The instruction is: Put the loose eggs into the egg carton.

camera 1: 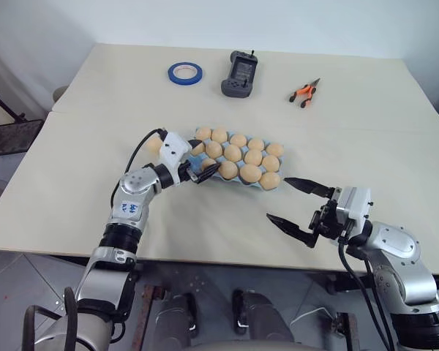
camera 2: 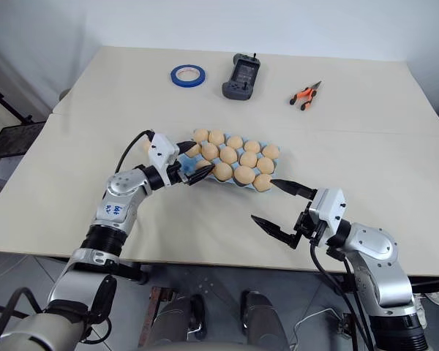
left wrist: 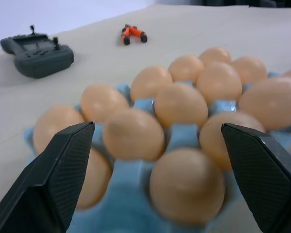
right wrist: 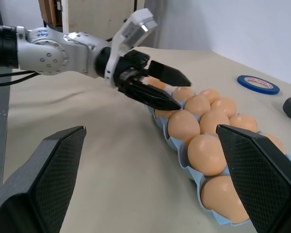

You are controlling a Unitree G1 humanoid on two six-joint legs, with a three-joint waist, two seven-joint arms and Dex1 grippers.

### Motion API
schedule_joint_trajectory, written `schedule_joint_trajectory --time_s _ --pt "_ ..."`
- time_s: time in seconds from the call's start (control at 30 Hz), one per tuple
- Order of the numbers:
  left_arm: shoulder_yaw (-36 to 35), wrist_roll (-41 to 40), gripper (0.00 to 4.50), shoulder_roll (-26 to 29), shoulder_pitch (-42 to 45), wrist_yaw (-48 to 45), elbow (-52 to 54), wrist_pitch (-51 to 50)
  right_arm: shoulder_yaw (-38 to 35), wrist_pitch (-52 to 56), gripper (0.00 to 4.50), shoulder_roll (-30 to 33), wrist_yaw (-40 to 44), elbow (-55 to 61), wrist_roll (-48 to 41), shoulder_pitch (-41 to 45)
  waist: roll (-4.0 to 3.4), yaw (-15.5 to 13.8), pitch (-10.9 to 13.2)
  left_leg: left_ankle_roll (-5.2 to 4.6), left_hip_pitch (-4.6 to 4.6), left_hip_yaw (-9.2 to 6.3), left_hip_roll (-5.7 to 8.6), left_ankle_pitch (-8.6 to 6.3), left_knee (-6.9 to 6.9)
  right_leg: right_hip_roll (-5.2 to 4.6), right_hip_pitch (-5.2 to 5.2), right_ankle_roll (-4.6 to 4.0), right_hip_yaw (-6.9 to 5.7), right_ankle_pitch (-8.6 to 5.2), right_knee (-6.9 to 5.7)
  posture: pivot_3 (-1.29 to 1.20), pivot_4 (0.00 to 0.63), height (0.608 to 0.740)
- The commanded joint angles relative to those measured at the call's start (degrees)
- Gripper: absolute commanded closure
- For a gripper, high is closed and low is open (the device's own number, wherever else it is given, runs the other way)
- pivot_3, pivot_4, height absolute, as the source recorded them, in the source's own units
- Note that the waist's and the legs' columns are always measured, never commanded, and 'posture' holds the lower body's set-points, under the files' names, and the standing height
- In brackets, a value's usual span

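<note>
The light blue egg carton (left wrist: 182, 137) lies mid-table with several tan eggs (camera 1: 233, 153) seated in its cups. My left gripper (camera 1: 208, 156) hovers at the carton's left end, open, with nothing between its black fingers (left wrist: 63, 174); the nearest cups and their eggs lie just beyond the fingertips. One loose egg (camera 1: 153, 145) rests on the table left of the carton, partly hidden behind my left wrist. My right gripper (camera 1: 277, 197) is wide open and holds nothing, off the carton's right front corner, apart from it. The right wrist view shows both the left gripper (right wrist: 167, 87) and the carton (right wrist: 177, 145).
Along the far side of the table lie a blue tape ring (camera 1: 184, 72), a black handheld controller (camera 1: 238, 75) and orange-handled pliers (camera 1: 304, 93). A dark mesh stand (camera 1: 11, 135) sits off the table's left edge. Bare tabletop lies in front of the carton.
</note>
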State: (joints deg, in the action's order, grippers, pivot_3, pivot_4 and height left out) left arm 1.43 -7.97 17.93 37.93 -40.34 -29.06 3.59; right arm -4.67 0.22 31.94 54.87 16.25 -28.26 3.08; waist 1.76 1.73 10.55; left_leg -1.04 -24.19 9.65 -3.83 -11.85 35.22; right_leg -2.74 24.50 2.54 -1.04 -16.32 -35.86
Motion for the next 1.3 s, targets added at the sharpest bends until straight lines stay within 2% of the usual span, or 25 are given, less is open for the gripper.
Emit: schedule_joint_trajectory --time_s 0.03,0.13,0.27,0.37,0.5,0.7,0.9,1.1,1.2,1.27,1.3 --pt "-2.62 -3.47 0.03 4.22 -4.83 -3.85 11.23 -0.55 -0.47 -0.29 0.0 -0.12 0.24 0.83 -0.75 1.01 0.0 0.09 0.0 0.01 0.0 0.01 -0.01 -0.01 -0.03 0.0 0.0 -0.01 0.0 -0.01 -0.01 0.0 0.15 0.74" --pt "-7.17 -7.07 0.03 10.84 -13.49 -8.29 18.77 -0.36 -0.14 -0.64 0.0 0.05 1.52 -0.44 -0.86 2.15 -0.01 0.76 0.0 0.06 0.03 0.06 -0.1 -0.03 -0.07 0.05 0.04 -0.09 0.03 -0.05 -0.04 0.0 0.15 0.74" --pt "-13.97 -9.47 0.03 17.02 -22.16 -10.8 21.07 5.05 -0.84 -0.97 0.0 0.87 3.51 -1.47 -1.18 2.39 -0.02 1.01 0.0 0.19 0.09 0.0 -0.2 -0.02 -0.1 0.06 0.05 -0.27 -0.02 -0.15 -0.13 0.0 0.15 0.74" --pt "-17.8 -12.11 0.03 20.48 -27.2 -12.91 22.13 3.53 -2.01 -1.61 0.0 2.16 5.82 -2.41 -1.47 1.73 -0.02 0.67 0.0 0.2 0.08 -0.02 -0.18 -0.03 -0.1 -0.03 0.03 -1.15 -0.03 -0.65 -0.1 0.0 0.15 0.74" --pt "-22.08 -15.86 0.03 21.42 -30.86 -13.05 22.96 1.68 -2.98 -2.2 0.0 2.79 7.38 -3.52 -1.58 1.44 -0.02 0.32 0.0 0.17 0.05 0.02 -0.06 -0.05 -0.17 -0.26 0.02 -1.08 -0.03 -0.61 0.05 0.0 0.15 0.74" --pt "-23.28 -16.71 0.03 19.78 -33.88 -8.96 26.91 -1.12 -2.82 -3.32 0.0 2.02 7.65 -4.72 -1.16 2.25 -0.02 0.17 0.0 0.15 0.01 0.1 0.01 -0.07 -0.41 -0.36 0.03 -1.04 -0.04 -0.59 0.29 0.0 0.15 0.74" --pt "-21.68 -13.42 0.03 17.04 -27.77 2.22 24.8 -7.31 -2.77 -3.46 0.0 0.39 7.24 -5.58 -2.37 3.48 -0.02 -0.03 0.0 0.14 0.02 0.1 0.01 -0.06 -0.51 -0.34 0.06 -1.06 -0.09 -0.6 0.28 0.0 0.15 0.74" --pt "-18.09 -11.41 0.03 13.86 -18.06 6.95 18.53 -10.78 -1.27 -3.82 0.0 -2.54 6.78 -6.53 -1.96 5.51 -0.01 -0.02 0.0 0.12 0.02 0.12 0.06 -0.05 -0.31 -0.35 -0.02 -0.86 -0.08 -0.49 0.21 0.0 0.15 0.74" --pt "-14.27 -6.23 0.03 10.85 -7.17 10.55 5.78 -6.76 0.89 -5.5 0.0 -5.67 5.57 -9.21 0.17 7.0 0.05 -0.16 -0.01 0.11 0.03 0.13 0.07 -0.04 -0.25 -0.35 -0.04 -0.78 -0.1 -0.45 0.15 0.0 0.15 0.74" --pt "-12.27 -3.59 0.03 9.02 0.5 11.64 -4.29 -4.09 1.92 -6.12 0.0 -7.53 4.52 -10.22 1.21 7.73 0.06 -0.25 -0.01 0.09 -0.01 0.06 0.04 -0.03 -0.06 -0.29 -0.01 -0.06 -0.19 -0.04 0.0 0.0 0.15 0.74" --pt "-11.58 -2.77 0.03 8.47 3.32 11.54 -8.44 -3.34 2.14 -6.1 0.0 -7.89 4.31 -10.08 1.36 7.76 0.06 -0.25 -0.01 0.09 -0.01 0.06 0.06 -0.03 -0.05 -0.29 -0.01 0.0 -0.22 0.0 0.0 0.0 0.15 0.74"
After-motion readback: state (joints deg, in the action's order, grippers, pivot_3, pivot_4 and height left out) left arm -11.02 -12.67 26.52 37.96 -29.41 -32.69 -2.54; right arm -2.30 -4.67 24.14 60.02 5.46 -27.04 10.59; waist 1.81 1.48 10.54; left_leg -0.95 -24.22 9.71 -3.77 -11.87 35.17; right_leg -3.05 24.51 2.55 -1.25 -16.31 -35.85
